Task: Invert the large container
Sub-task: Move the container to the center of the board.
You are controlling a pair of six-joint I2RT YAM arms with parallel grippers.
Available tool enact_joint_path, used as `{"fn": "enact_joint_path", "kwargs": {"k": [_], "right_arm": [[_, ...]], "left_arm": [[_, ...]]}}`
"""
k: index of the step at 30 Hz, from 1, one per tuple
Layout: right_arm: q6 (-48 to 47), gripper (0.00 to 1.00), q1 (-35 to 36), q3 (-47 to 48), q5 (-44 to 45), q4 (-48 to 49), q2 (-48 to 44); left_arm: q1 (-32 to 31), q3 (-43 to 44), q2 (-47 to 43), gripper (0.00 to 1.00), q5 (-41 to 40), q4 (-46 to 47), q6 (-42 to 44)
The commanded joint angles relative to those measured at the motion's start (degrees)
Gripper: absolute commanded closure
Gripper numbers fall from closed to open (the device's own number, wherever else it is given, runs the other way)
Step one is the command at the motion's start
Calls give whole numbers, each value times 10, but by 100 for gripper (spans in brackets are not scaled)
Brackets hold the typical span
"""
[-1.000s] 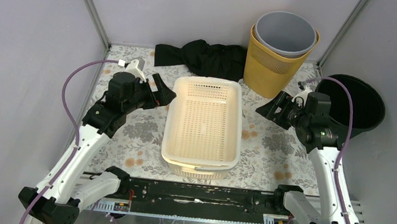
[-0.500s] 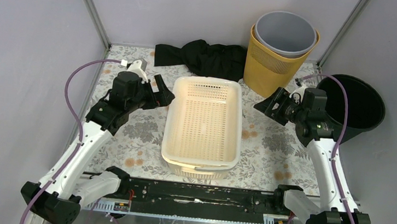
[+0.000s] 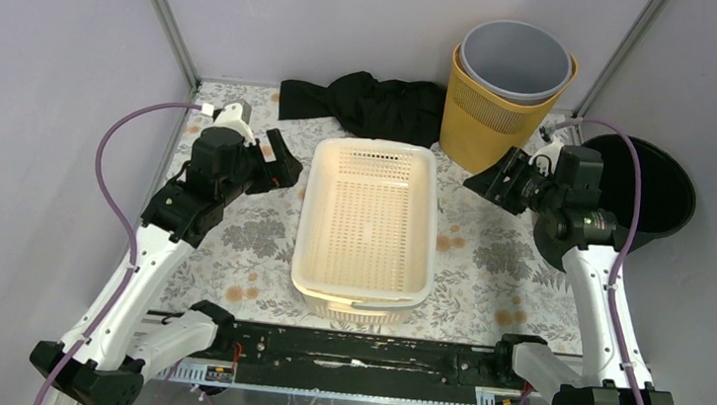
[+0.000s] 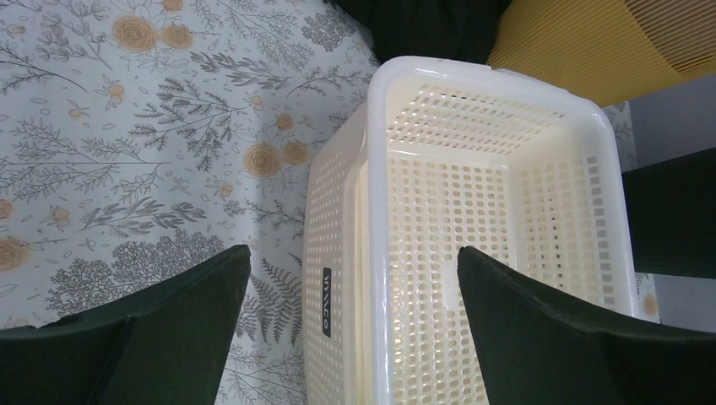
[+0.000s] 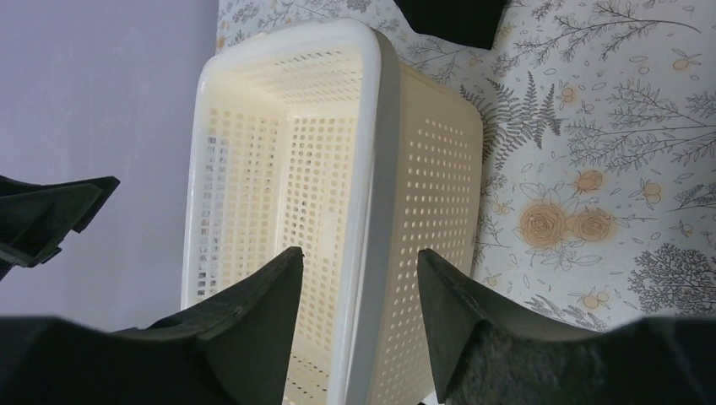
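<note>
The large container [image 3: 368, 213] is a cream perforated basket standing upright, mouth up, in the middle of the table. My left gripper [image 3: 283, 168] hovers just left of its far left corner, open and holding nothing. In the left wrist view the basket's left rim [image 4: 378, 253] lines up between the spread fingers of this gripper [image 4: 353, 251]. My right gripper [image 3: 495, 184] hangs to the right of the far right corner, apart from it, open and empty. The right wrist view shows the basket's right rim [image 5: 384, 169] beyond that gripper [image 5: 359, 251].
A yellow mesh bin [image 3: 486, 126] with a grey bucket [image 3: 515, 59] nested in it stands at the back right. A black cloth [image 3: 369, 104] lies behind the basket. A black tub [image 3: 648, 191] sits off the table's right edge. Metal frame posts stand at the back corners.
Both grippers have barely moved. The right gripper's jaws have narrowed somewhat; the left stays wide. The basket has not moved.
</note>
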Motion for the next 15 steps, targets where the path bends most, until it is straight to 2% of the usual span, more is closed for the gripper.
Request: {"fn": "enact_joint_path", "kwargs": {"k": [1, 6, 10, 15], "right_arm": [[-35, 42, 12, 56, -5, -51, 9], [-53, 45, 44, 84, 38, -84, 26], [-69, 46, 104, 113, 112, -114, 48], [-77, 49, 156, 129, 191, -133, 65]], "left_arm": [[1, 21, 4, 0, -13, -17, 21], [1, 19, 23, 0, 2, -23, 30], [-4, 19, 33, 0, 1, -24, 35], [-38, 28, 47, 0, -44, -38, 38]]}}
